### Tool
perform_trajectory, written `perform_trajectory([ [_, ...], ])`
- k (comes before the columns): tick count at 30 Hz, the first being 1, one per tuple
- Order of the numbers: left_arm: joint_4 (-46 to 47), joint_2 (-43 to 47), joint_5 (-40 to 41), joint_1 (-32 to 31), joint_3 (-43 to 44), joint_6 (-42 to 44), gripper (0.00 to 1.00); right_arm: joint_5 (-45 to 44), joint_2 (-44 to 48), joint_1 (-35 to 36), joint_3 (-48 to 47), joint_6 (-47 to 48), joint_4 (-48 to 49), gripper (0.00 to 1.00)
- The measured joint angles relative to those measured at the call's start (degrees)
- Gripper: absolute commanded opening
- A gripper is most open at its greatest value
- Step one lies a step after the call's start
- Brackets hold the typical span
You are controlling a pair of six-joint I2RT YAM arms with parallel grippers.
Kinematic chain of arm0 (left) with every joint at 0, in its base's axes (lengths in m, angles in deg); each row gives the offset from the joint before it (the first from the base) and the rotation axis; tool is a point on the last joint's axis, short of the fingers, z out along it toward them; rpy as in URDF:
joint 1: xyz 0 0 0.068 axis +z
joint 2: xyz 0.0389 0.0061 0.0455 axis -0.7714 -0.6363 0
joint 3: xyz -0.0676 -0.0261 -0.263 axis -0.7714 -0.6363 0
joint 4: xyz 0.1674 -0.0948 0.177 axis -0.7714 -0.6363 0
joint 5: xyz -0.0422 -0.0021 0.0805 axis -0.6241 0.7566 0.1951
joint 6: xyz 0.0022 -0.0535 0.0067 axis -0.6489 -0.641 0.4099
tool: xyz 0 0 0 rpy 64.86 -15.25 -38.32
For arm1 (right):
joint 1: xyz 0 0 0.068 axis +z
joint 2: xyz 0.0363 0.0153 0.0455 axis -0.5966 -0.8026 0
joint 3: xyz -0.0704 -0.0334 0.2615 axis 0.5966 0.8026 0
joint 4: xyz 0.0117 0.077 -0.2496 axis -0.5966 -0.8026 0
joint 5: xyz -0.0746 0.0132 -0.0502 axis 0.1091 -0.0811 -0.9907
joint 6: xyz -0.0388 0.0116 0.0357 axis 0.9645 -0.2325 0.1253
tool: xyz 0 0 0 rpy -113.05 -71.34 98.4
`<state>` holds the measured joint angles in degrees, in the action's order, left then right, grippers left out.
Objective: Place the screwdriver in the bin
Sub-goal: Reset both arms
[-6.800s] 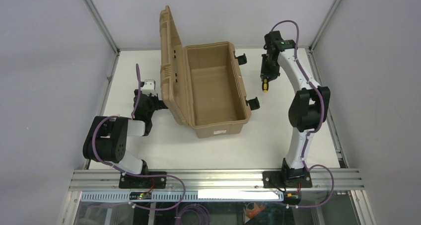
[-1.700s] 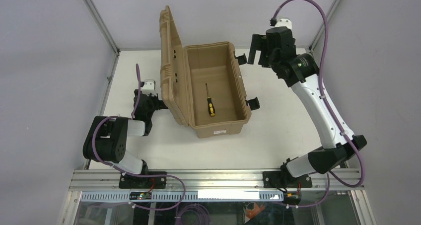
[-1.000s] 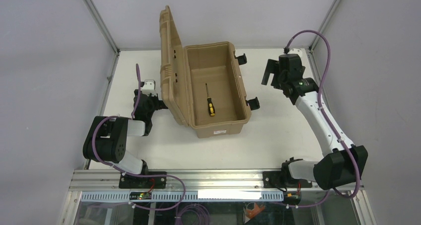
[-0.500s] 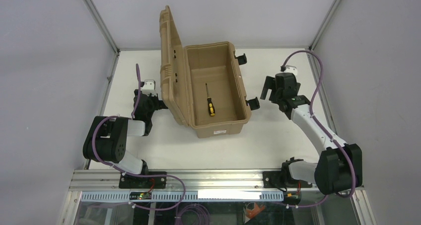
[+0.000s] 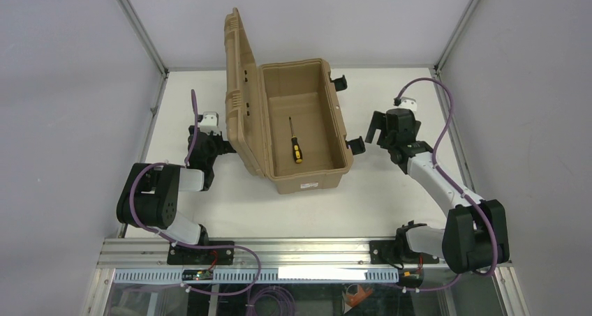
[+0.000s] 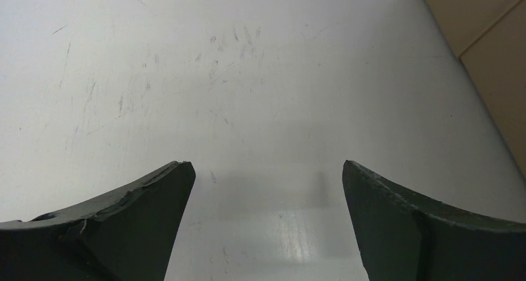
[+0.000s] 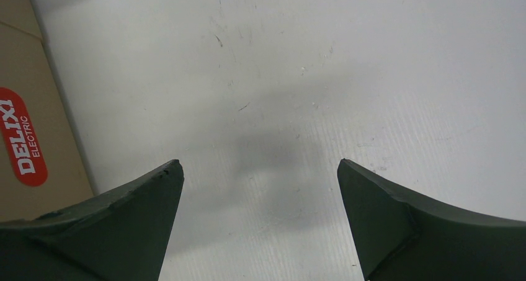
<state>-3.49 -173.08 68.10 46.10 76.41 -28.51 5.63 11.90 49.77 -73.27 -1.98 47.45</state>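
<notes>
Screwdriver [image 5: 296,143] lying inside bin [image 5: 307,180], right end effector [image 5: 374,129] spread wide, empty, right of bin

The left arm [image 5: 183,180] and right arm [image 5: 436,180] have white links, bulky black joints and purple cables [image 5: 195,107], and the left tool [image 6: 267,169] and right tool [image 7: 259,163] carry dark curved fingers [image 6: 124,231].

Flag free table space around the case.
Bare table between the tan case's front wall and the arm bases; also the far right corner. Tight: left gripper beside the lid, right gripper by the latches.
</notes>
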Motion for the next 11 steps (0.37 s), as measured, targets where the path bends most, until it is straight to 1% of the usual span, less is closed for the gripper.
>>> perform_trajectory([
  [11, 0.02, 0.00, 0.00, 0.00, 0.02, 0.00, 0.99, 0.90, 0.00, 0.00, 0.00, 0.09, 0.59, 0.99],
])
